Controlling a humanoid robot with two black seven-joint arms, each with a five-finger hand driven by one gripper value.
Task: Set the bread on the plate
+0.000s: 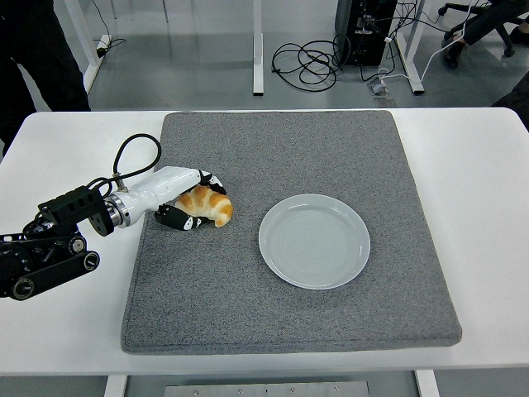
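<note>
Grey felt mat point(289, 314) covers most of the white surface point(66, 331). Bread point(207, 205), a golden croissant, lies on the mat at about 9 o'clock from the plate point(314, 241), near it but not touching. Its long axis runs roughly 10-to-4 o'clock, with the curved back toward 12.

Left hand point(188, 201) reaches in from 9 o'clock and sits right at the bread's 9 o'clock end. Upper fingers point(212, 179) curl over the top edge; the thumb side presses in from below at about 7 o'clock. Judged as closing around the bread, contact on both sides, but the bread rests on the mat, not lifted. Whether the hold is firm cannot be told.

Right hand not in view; the left is the only one near.

Plate is pale, round and empty, flat on the mat right of centre.

Next move, as judged: lift and carry toward 3 o'clock, over the plate's rim, then release. Risk: the soft, curved bread rolling out of a shallow pinch.
</note>
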